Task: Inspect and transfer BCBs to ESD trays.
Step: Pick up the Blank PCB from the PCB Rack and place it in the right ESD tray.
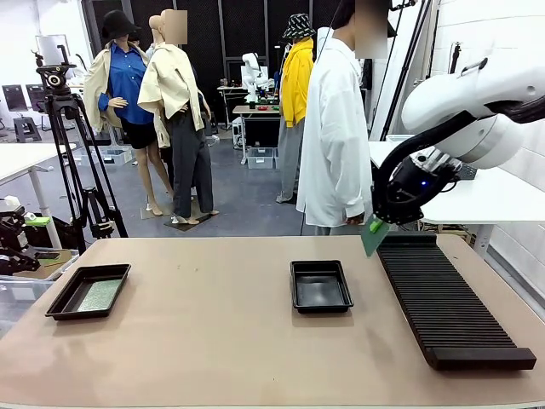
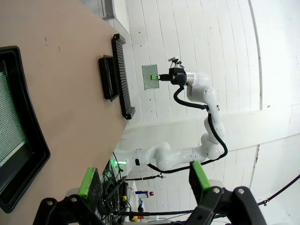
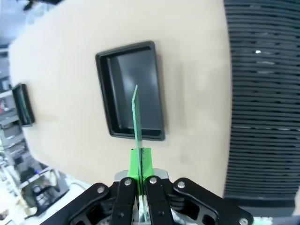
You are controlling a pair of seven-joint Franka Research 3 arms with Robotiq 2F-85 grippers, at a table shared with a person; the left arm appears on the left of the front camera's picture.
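Right end effector (image 1: 375, 227) clamped on held BCB (image 1: 372, 240), pads pinching its upper edge; board hangs in the air, tilted, to the left of the rack (image 1: 451, 307), not touching it. In the right wrist view the held BCB (image 3: 136, 112) shows edge-on, rising from between the fingers (image 3: 146, 161); middle tray (image 3: 107, 93) lies below it on the worktop (image 1: 213, 341), rack off to the right. In the left wrist view the same board shows face-on, a flat green rectangle held up in the air.

Left end effector (image 2: 144, 180) wide, jaws far apart, green pads (image 2: 89, 183) bare; left tray (image 2: 35, 140) close by in its view. Second BCB (image 1: 98, 296) lies flat on the floor of the left tray; that tray sits at the worktop's left end, well apart from the middle tray. Middle tray sits near the worktop's centre, just left of the rack, not touching it; rack runs lengthwise down the right side.

Person (image 1: 336, 136) in a white shirt stands at the far side, beside the right arm.
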